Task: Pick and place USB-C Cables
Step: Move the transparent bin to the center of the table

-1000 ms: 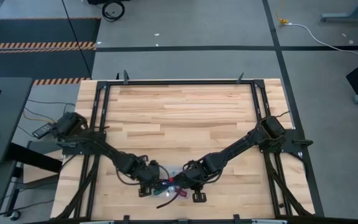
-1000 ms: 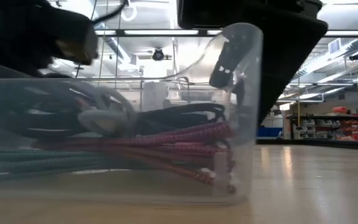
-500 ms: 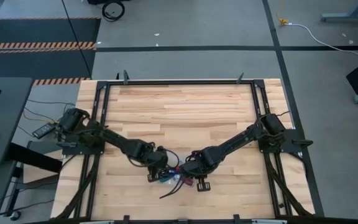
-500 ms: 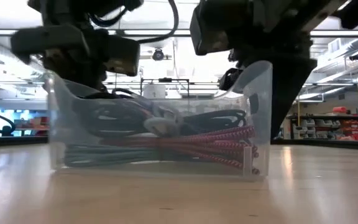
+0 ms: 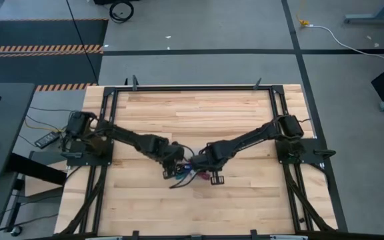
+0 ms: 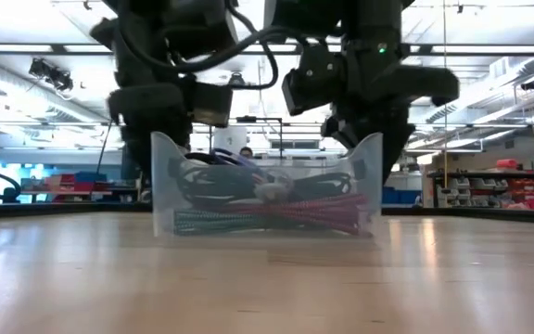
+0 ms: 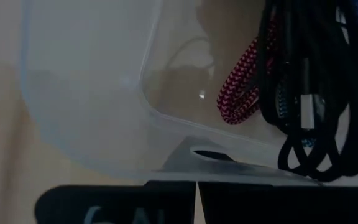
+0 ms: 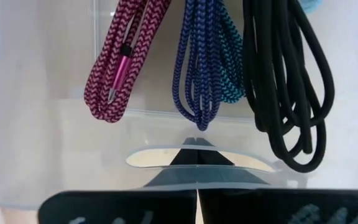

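Note:
A clear plastic bin (image 5: 188,173) (image 6: 267,199) sits between my two grippers, a little nearer than the table's middle. Inside lie bundled USB-C cables: maroon-red (image 8: 120,62), purple (image 8: 197,68), teal (image 8: 230,65), black (image 8: 284,81), and a bit of light blue (image 8: 319,5). The left wrist view shows the red (image 7: 238,81) and black (image 7: 303,93) ones. My left gripper (image 5: 174,168) is shut at the bin's left end and my right gripper (image 5: 203,171) at its right end. The bin's bottom is at table level; whether it touches the wood does not show. My left gripper pinches the upper rim of the bin's left end wall (image 7: 191,158) between its two shut fingers, coming from above and slanting down. The bin stays upright. My right gripper pinches the upper rim of the right end wall (image 8: 194,155) the same way, from above at the opposite end.
The wooden table (image 5: 199,113) has open surface toward the far edge and on both sides of the bin. A black metal frame (image 5: 192,87) runs around it. Both arms reach in low across the near half. Beyond the table there are shelves and room lights.
Both grippers have moved together from the near edge toward the far edge, staying shut on the bin's ends. The bin has travelled with them, upright, from the near edge toward the table's middle, and shows much smaller in the low view.

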`<move>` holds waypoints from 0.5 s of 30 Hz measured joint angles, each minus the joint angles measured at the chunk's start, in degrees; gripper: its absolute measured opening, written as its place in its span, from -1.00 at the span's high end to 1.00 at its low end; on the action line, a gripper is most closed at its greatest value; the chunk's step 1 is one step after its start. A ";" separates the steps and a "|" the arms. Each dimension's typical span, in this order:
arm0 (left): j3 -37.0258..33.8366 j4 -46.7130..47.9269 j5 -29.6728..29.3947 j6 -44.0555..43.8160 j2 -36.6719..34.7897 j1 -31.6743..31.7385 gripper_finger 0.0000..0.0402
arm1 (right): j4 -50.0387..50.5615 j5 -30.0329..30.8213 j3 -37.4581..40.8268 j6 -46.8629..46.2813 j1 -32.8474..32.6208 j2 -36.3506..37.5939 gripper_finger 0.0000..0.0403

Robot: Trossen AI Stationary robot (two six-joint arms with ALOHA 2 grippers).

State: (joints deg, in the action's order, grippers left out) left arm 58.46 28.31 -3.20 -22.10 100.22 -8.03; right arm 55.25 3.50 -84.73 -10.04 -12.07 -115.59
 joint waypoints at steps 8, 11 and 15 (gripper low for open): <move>0.00 0.62 0.22 3.57 -0.02 6.70 0.95 | 1.53 2.07 0.00 4.41 4.71 0.02 0.99; 0.00 0.31 0.22 4.95 -0.02 8.77 0.95 | 3.01 4.17 -0.04 5.91 6.62 0.02 0.99; 0.00 -0.77 -0.01 6.77 0.02 11.67 0.95 | 3.85 5.71 -0.05 7.31 9.17 0.07 0.99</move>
State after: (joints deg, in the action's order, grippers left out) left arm 58.46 27.54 -3.21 -15.33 100.25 3.64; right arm 59.10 9.21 -84.78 -2.73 -2.90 -115.52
